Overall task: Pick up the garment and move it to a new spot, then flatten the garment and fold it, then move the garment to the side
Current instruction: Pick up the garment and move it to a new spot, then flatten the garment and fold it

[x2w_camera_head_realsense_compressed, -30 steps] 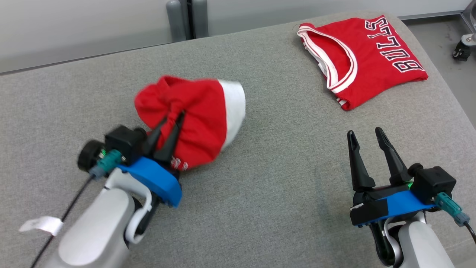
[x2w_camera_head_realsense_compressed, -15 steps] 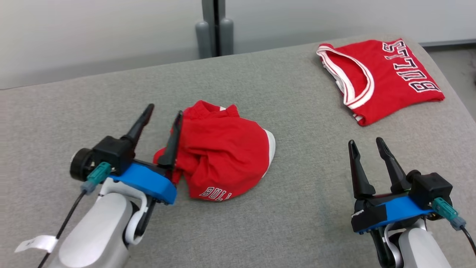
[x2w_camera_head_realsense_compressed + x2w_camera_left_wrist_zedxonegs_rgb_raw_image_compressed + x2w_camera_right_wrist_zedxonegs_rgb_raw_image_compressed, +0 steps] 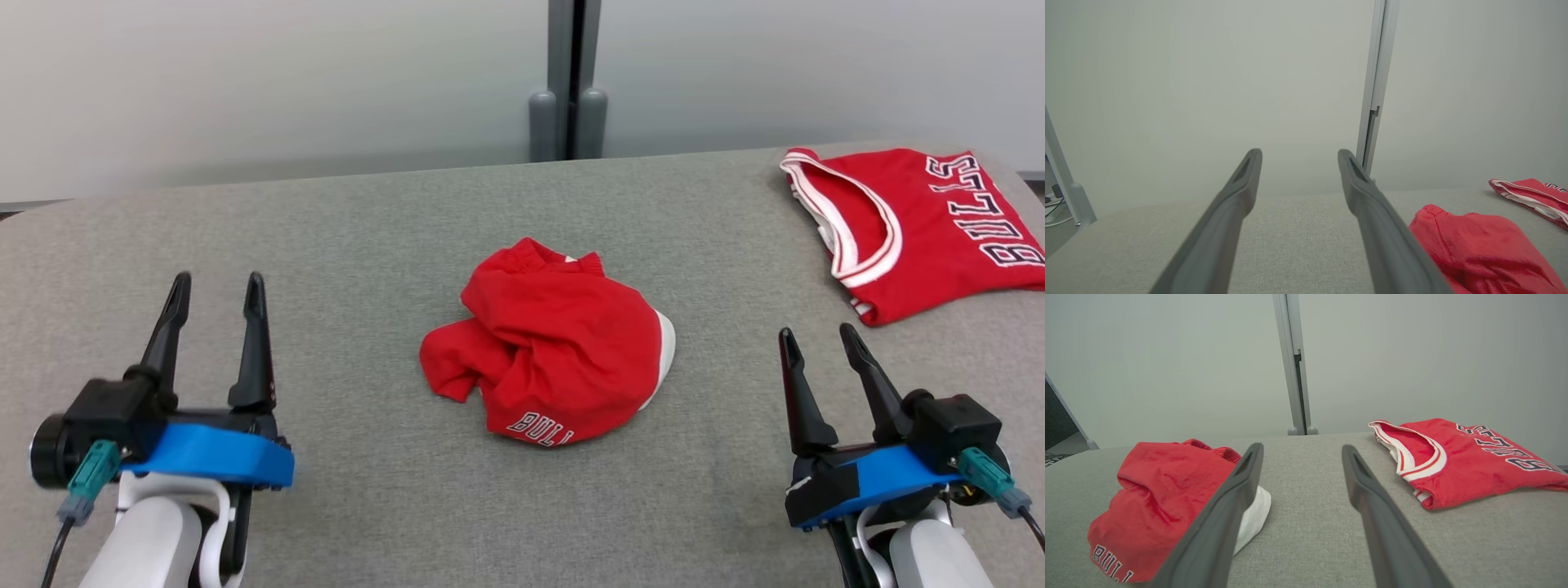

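Note:
The garment [image 3: 551, 343] is a crumpled red piece with a white edge and part of a "BULLS" print, lying in a heap at the middle of the grey table [image 3: 367, 237]. It also appears in the left wrist view as a red garment [image 3: 1478, 249] at the lower right, and in the right wrist view as a garment [image 3: 1163, 498] at the left. My left gripper [image 3: 216, 286] stands open at the lower left, well clear of the heap. My right gripper [image 3: 816, 336] stands open at the lower right, with nothing between its fingers.
A folded red "BULLS" jersey [image 3: 922, 224] lies at the table's far right corner; the same jersey [image 3: 1457, 461] sits right of my fingers in the right wrist view. A grey wall with a vertical post [image 3: 569, 82] runs behind the table.
My left gripper opened, let go of the garment and drew back to the lower left. The garment dropped into a heap on the table. The head camera also turned, shifting the whole picture.

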### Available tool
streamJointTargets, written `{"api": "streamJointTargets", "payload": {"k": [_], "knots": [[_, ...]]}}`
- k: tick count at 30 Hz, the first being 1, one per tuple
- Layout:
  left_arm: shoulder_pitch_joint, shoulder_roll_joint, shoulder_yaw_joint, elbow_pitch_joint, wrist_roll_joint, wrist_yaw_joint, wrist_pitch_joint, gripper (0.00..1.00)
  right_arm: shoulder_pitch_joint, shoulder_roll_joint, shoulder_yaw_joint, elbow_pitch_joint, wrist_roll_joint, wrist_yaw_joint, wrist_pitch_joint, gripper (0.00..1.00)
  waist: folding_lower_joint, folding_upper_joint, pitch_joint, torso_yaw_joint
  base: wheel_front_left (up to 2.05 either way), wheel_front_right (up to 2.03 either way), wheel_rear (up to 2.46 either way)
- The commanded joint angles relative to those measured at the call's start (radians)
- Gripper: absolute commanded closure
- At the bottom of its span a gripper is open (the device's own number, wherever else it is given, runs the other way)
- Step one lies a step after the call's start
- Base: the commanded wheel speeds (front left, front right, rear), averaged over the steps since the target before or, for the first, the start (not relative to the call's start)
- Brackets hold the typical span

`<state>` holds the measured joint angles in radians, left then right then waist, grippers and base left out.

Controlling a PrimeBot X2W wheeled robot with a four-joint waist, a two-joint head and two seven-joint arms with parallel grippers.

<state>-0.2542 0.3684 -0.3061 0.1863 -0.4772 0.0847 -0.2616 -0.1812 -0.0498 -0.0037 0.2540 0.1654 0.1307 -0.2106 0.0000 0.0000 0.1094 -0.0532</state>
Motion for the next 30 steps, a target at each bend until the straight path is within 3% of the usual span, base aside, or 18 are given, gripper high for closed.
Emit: {"api": "streamJointTargets", "payload": {"k": [1,11,30], "knots": [[0.033,-0.008,0.024,-0.011,0.013,0.001,-0.004,0.00,0.011,-0.001,-0.006,-0.005,-0.007,0.000,0.005,0.00,0.0000,0.0000,-0.004,0.011,0.00,0.00,0.00],[0.163,-0.049,0.146,-0.028,0.085,-0.025,-0.004,0.00,0.039,-0.001,-0.023,-0.022,-0.019,0.000,0.030,0.00,0.0000,0.0000,-0.031,0.055,0.00,0.00,0.00],[0.222,-0.112,0.220,0.014,0.161,-0.084,-0.004,0.00,0.068,-0.001,-0.025,-0.042,-0.033,0.000,0.063,0.00,0.0000,0.0000,-0.041,0.066,0.00,0.00,0.00]]}}
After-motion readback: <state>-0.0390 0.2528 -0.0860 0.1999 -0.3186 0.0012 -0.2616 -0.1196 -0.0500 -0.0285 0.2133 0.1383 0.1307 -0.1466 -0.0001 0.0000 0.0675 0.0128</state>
